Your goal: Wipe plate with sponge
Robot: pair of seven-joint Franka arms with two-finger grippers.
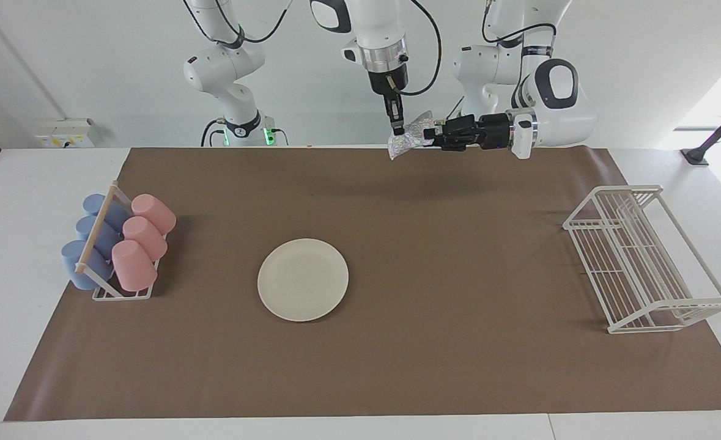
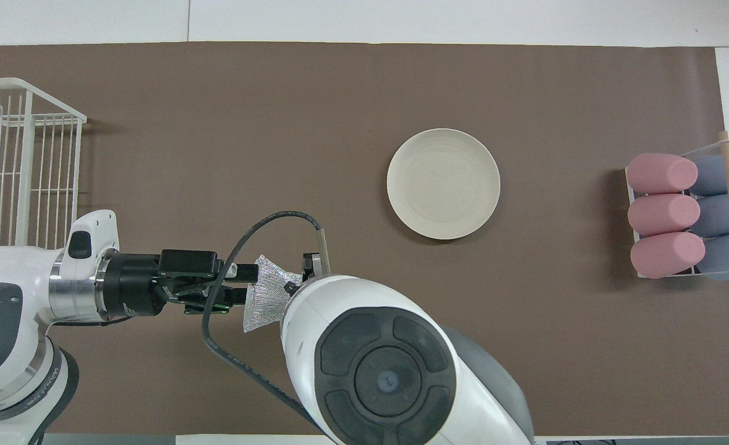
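Sponge (image 1: 410, 135) is up in the air over the robots' edge of the tabletop (image 1: 433, 366), about midway along it, between both arms. Left end effector (image 1: 437, 135) comes in sideways and is opening to let go of one edge of the sponge. Right end effector (image 1: 399, 127) points straight down with its tips at the opposite edge; you can't tell from either view whether it has closed on it or is only touching. Overhead shows the same: sponge (image 2: 266, 298) between left end effector (image 2: 245, 285) and the right arm's wrist, which hides its own fingertips.

Plate (image 1: 303, 279) lies flat and bare on the brown mat, around the middle of the tabletop, shifted toward the right arm's end, well apart from the sponge.

Handling, as judgement:
- sponge looks light, floppy, crinkled; it droops from wherever it's pinched, so take it near the middle of an edge with a deep bite and leave a free flap to drag on the plate
- expect it to fold under pressure
- plate looks stiff, smooth and likely slides on the mat; press lightly or steady its rim with the free arm

Cup rack (image 1: 118, 250) and wire rack (image 1: 641, 260) sit at opposite ends, out of the way
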